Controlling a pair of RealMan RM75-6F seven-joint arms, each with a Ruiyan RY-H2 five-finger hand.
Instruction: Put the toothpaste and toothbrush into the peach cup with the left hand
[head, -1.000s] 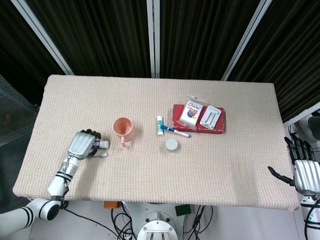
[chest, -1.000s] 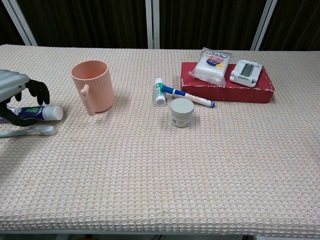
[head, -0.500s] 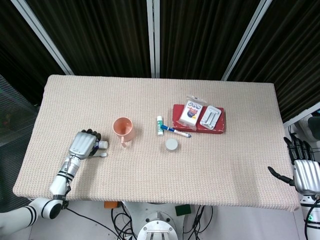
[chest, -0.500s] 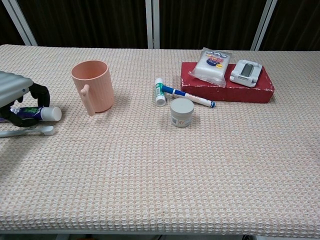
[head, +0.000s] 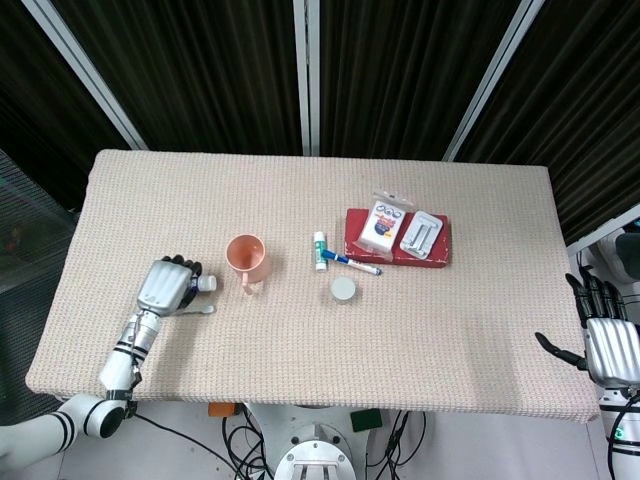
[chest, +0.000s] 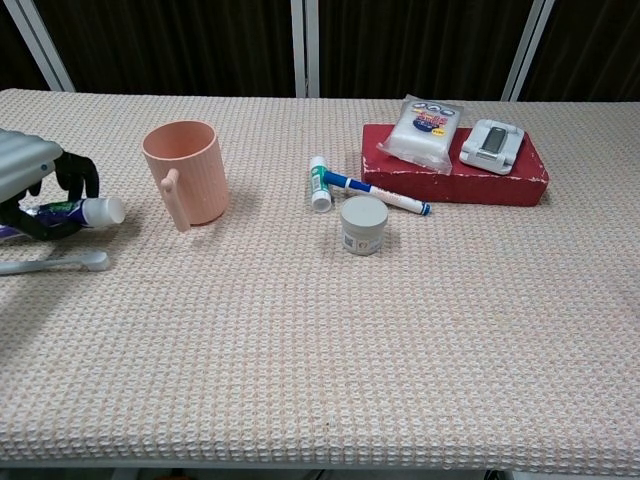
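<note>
Black fingers (chest: 78, 178) half-hide toothpaste (chest: 72, 213).

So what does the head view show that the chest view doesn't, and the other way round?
Only the head view shows the right hand, open off the table's right edge, and the left forearm. Only the chest view shows the jar's side label. Both show the left hand gripping the toothpaste, the toothbrush on the table in front of it, the peach cup and the red box.
</note>
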